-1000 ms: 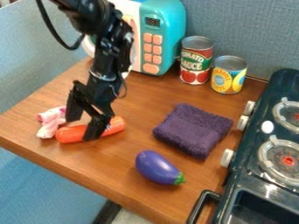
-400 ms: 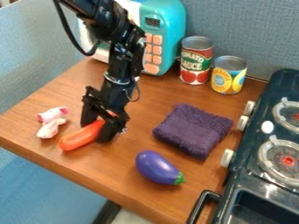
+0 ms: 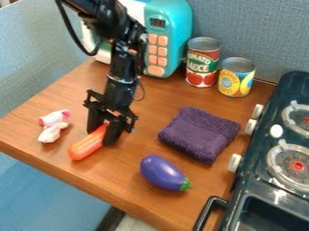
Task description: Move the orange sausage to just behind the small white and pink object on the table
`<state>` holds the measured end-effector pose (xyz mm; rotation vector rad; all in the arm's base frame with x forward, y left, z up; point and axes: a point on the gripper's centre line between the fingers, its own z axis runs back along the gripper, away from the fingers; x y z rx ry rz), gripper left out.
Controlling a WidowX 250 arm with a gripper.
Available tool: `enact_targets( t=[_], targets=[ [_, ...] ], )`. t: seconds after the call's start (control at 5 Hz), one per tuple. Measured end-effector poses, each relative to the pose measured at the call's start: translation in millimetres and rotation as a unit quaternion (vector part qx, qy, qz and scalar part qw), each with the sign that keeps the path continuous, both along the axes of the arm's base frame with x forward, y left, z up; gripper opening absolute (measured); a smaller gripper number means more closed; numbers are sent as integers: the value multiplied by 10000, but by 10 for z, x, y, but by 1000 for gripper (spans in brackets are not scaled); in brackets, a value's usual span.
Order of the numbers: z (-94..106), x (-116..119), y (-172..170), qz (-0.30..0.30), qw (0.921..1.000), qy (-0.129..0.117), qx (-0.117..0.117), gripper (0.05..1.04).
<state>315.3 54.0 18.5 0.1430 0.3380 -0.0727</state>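
Observation:
At the left part of the wooden table (image 3: 154, 191), the black gripper (image 3: 101, 136) hangs down and is shut on an orange, carrot-like toy (image 3: 87, 146). One finger is on either side of the toy's upper end, which is partly hidden between them. Its rounded lower end points toward the front left and shows paler streaks. A small pink and white plush toy (image 3: 52, 131) lies just left of the gripper, apart from it. To the right of the gripper lies a folded purple cloth (image 3: 200, 134), with a purple toy eggplant (image 3: 161, 172) in front of it.
Behind the arm stands a teal and white toy microwave (image 3: 172, 40). Two cans, a red one (image 3: 203, 63) and a yellow one (image 3: 236, 77), are beside it at the back. A dark toy stove (image 3: 265, 180) with knobs and burners borders the right side; its black handle juts out in front.
The gripper has moved right and its fingers have closed on the orange toy. That toy has slid away from the plush and turned, its lower end swinging toward the front.

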Motion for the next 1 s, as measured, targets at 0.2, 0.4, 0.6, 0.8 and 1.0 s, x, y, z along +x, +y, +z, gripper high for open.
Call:
enact_targets(
  t=[0.2, 0.4, 0.6, 0.8, 1.0],
  targets=[
    [90, 16, 113, 464, 9988, 19, -126, 566],
    [299, 256, 293, 930, 9956, -92, -122, 566],
    [375, 364, 627, 1266, 9919, 72, -90, 566],
    [411, 437, 930, 1552, 9877, 202, -43, 565],
    [409, 504, 1172, 1714, 9844, 390, 72, 566]
  ],
)
